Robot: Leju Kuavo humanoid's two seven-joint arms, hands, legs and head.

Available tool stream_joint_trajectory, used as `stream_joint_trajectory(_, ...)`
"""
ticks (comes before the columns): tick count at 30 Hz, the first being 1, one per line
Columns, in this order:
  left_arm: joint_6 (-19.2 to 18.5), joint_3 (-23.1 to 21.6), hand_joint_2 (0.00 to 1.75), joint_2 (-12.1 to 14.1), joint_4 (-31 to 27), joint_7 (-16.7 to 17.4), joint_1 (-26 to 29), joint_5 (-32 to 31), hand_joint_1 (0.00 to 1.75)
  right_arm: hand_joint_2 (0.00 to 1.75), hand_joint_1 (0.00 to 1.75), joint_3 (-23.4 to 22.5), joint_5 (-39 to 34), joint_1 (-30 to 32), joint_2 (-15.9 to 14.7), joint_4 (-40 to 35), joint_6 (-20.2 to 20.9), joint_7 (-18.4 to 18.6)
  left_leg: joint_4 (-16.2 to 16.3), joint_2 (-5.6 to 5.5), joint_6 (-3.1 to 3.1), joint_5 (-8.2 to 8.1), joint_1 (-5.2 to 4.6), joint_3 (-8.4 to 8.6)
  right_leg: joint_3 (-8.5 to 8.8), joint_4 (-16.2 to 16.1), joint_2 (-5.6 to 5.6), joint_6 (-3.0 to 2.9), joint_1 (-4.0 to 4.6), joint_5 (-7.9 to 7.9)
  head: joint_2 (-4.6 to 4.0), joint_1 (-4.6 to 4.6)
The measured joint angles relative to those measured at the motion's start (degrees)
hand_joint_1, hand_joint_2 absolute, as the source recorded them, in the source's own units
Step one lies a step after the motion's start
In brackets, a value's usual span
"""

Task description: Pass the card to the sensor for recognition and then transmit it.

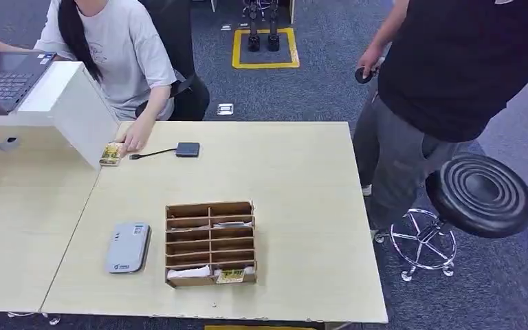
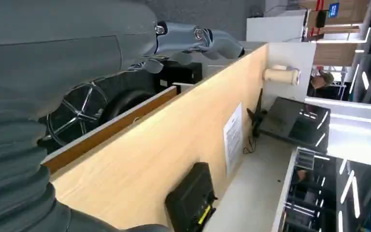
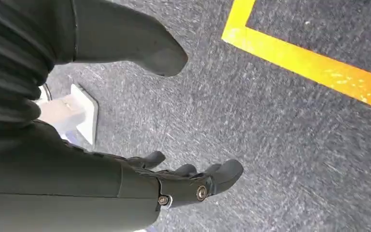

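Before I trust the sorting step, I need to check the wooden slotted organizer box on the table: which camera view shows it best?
The head view: the wooden slotted organizer box sits whole on the light wooden table, slots facing up, with cards in some. The left wrist view looks along a wooden panel's side; the right wrist view faces carpet floor. Neither includes the box.

Yellow card (image 1: 230,276) stands tilted in organizer's front slot (grey sensor (image 1: 128,247) beside).

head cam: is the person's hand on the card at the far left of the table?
Yes. The seated person's hand rests on the card, which lies on the table left of the small dark sensor.
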Motion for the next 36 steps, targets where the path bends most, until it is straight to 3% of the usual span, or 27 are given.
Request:
stream_joint_trajectory(7,-0.19,1.44,1.75,-1.33,-2.34,-0.02,0.70,1.55,0.00,1.75,0.00,0.00,0.00,-0.23,0.00,-0.02,0.06,-0.42,0.00,-0.33,-0.02,0.14,0.01,0.09,0.24,0.01,-0.32,-0.01,0.00,0.04,-0.02,-0.02)
stream_joint_trajectory(11,4.94,1.49,1.75,-0.70,-1.55,1.29,1.03,-3.39,0.00,1.75,0.00,0.00,-0.04,-0.52,0.00,-0.02,-0.02,-0.53,0.00,-0.33,-0.02,0.15,0.01,0.12,0.26,0.02,-0.35,-0.02,0.00,0.04,0.00,0.00)
stream_joint_trajectory(15,5.44,1.68,1.75,0.37,0.18,1.14,1.11,-4.16,0.00,1.75,0.00,0.00,-0.20,-0.62,0.00,-0.02,-0.02,-0.50,0.00,-0.38,-0.02,0.15,0.03,0.10,0.26,0.02,-0.37,-0.02,0.00,0.04,-0.02,-0.02)
stream_joint_trajectory(17,8.41,1.84,1.75,1.01,1.36,2.30,1.14,-7.82,0.00,1.75,0.00,0.00,-0.28,-0.68,0.00,-0.02,-0.07,-0.48,-0.01,-0.38,-0.02,0.15,0.01,0.11,0.27,0.02,-0.40,-0.02,0.00,0.04,0.00,0.02)
stream_joint_trajectory(19,14.27,2.12,1.75,1.99,4.80,7.38,1.20,-15.63,0.00,1.75,0.00,0.00,-0.37,-0.72,0.00,-0.04,-0.04,0.00,-0.01,-0.38,-0.02,0.15,0.01,0.11,0.28,0.02,-0.39,-0.02,0.00,0.04,0.00,-0.02)
stream_joint_trajectory(20,17.46,2.27,1.75,2.29,7.44,8.31,1.49,-21.99,0.00,1.75,0.00,0.00,-0.46,-0.71,0.00,-0.04,0.06,0.19,-0.01,-0.37,-0.02,0.14,0.01,0.14,0.28,0.02,-0.38,-0.02,-0.01,0.03,-0.02,-0.02)
stream_joint_trajectory(24,26.68,1.86,1.75,3.28,22.03,9.20,3.38,-57.55,0.00,1.75,0.00,-0.09,-1.05,-0.69,0.00,-0.04,0.81,0.83,-0.01,-0.35,-0.01,0.14,-0.07,0.16,0.25,0.01,-0.35,0.00,-0.07,0.02,-0.02,-0.04)
stream_joint_trajectory(26,28.13,1.86,1.75,3.30,27.66,10.69,3.64,-66.59,0.00,1.75,0.00,-0.13,-1.05,-0.70,0.00,-0.04,1.01,1.16,-0.01,-0.36,0.00,0.13,-0.06,0.13,0.27,0.01,-0.36,0.00,-0.07,0.02,-0.02,0.07)
stream_joint_trajectory(29,28.24,1.84,1.75,3.52,35.14,16.84,3.94,-77.88,0.00,1.75,0.00,-0.13,-1.05,-0.63,0.00,-0.02,1.14,1.35,-0.01,-0.33,0.02,0.11,-0.13,0.16,0.27,0.01,-0.33,0.01,-0.14,0.03,0.00,0.00)
stream_joint_trajectory(30,28.00,1.83,1.75,3.17,37.45,21.21,4.09,-83.05,0.00,1.75,0.00,-0.13,-1.03,-0.62,0.00,-0.02,1.14,1.72,-0.01,-0.34,0.03,0.11,-0.12,0.17,0.28,0.01,-0.34,0.01,-0.14,0.03,0.00,-0.02)
stream_joint_trajectory(33,27.85,1.42,1.75,1.95,44.69,28.77,4.32,-93.43,0.00,1.75,0.00,-0.13,-0.52,-0.65,-0.04,-0.02,1.05,2.32,-0.01,-0.35,0.03,0.12,-0.20,0.18,0.27,0.00,-0.35,0.02,-0.23,0.03,-0.02,-0.04)
stream_joint_trajectory(36,27.21,0.13,1.75,0.94,50.78,31.67,4.34,-101.41,0.00,1.75,0.00,-0.11,-0.24,-0.66,-0.26,-0.02,0.87,2.29,0.01,-0.37,0.07,0.14,-0.17,0.16,0.28,-0.01,-0.38,0.03,-0.22,0.04,0.00,0.00)
